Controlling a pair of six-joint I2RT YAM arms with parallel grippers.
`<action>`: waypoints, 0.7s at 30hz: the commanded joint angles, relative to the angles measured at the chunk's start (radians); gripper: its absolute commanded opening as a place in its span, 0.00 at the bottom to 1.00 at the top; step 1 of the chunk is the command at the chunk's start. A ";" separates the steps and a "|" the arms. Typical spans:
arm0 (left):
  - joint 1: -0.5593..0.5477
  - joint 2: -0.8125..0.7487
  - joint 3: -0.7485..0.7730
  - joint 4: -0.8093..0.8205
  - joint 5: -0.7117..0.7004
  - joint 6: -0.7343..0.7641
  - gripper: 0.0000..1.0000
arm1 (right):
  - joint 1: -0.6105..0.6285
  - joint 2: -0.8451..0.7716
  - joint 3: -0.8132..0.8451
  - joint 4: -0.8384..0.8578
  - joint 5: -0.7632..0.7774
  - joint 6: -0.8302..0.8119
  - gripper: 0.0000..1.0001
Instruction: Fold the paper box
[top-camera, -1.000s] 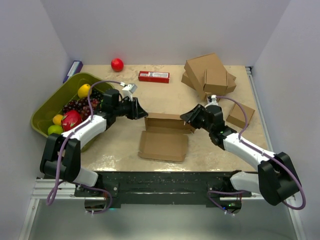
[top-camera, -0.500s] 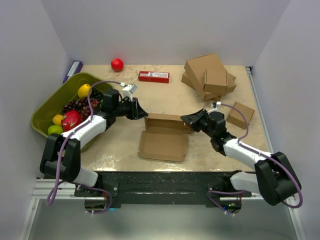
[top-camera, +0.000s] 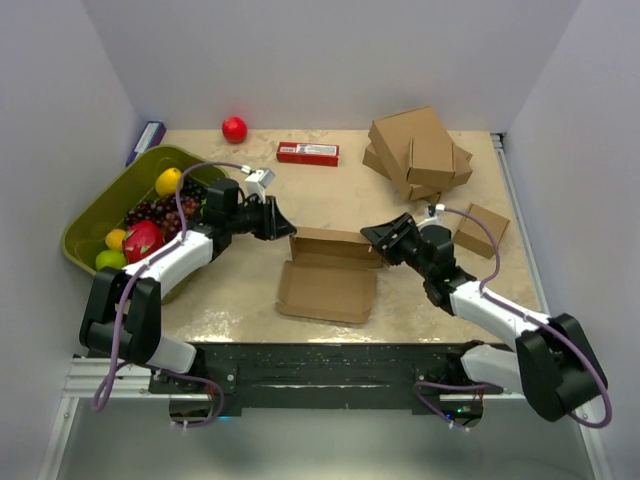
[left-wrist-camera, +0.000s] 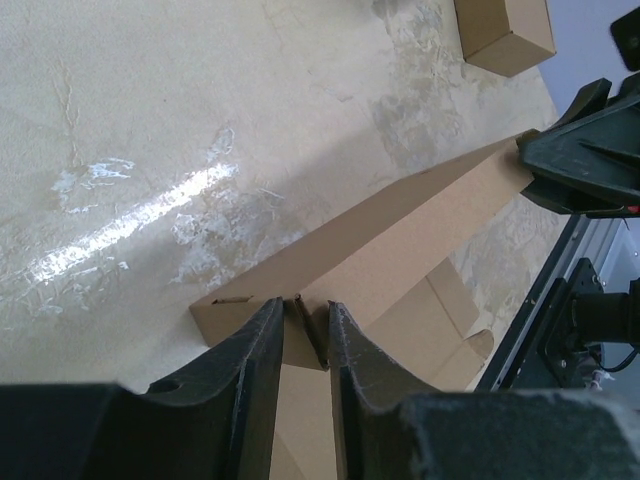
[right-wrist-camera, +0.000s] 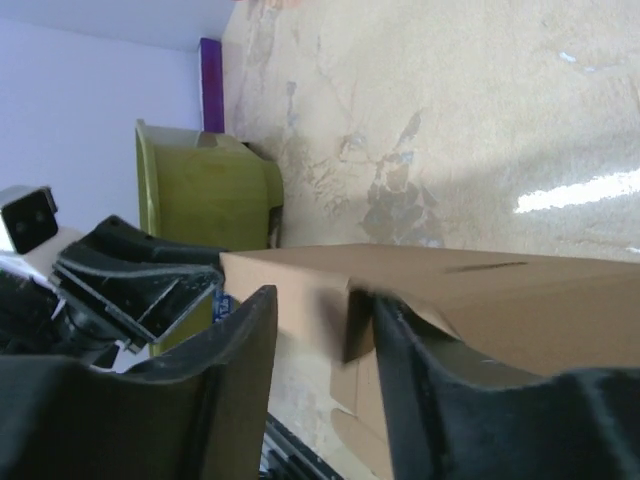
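The paper box (top-camera: 330, 270) lies mid-table, its back wall (top-camera: 335, 243) standing upright and its lid flap (top-camera: 328, 292) flat toward me. My left gripper (top-camera: 283, 225) is at the box's left end. In the left wrist view it (left-wrist-camera: 302, 305) is shut on a thin upright side flap of the box (left-wrist-camera: 400, 240). My right gripper (top-camera: 378, 238) is at the right end. In the right wrist view it (right-wrist-camera: 325, 300) stands open astride the end of the box (right-wrist-camera: 480, 290), a blurred flap lying against the right-hand finger (right-wrist-camera: 400, 340).
A green bin (top-camera: 100, 200) of fruit sits at the left, close to the left arm. A red apple (top-camera: 234, 129) and a red packet (top-camera: 307, 153) lie at the back. A stack of brown boxes (top-camera: 418, 150) and a small brown box (top-camera: 480, 230) are at the right.
The right gripper's jaws narrowed at the box's right end, then spread apart again, and its wrist shifted slightly. The left gripper has kept its hold on the left flap.
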 joint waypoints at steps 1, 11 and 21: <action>-0.003 -0.009 -0.031 -0.045 -0.011 0.024 0.28 | -0.002 -0.130 0.033 -0.160 0.094 -0.144 0.66; -0.008 -0.020 -0.030 -0.039 -0.012 0.021 0.28 | 0.061 -0.443 0.011 -0.437 0.141 -0.388 0.42; -0.008 -0.032 -0.030 -0.039 -0.014 0.024 0.28 | 0.438 -0.254 0.086 -0.639 0.407 -0.406 0.17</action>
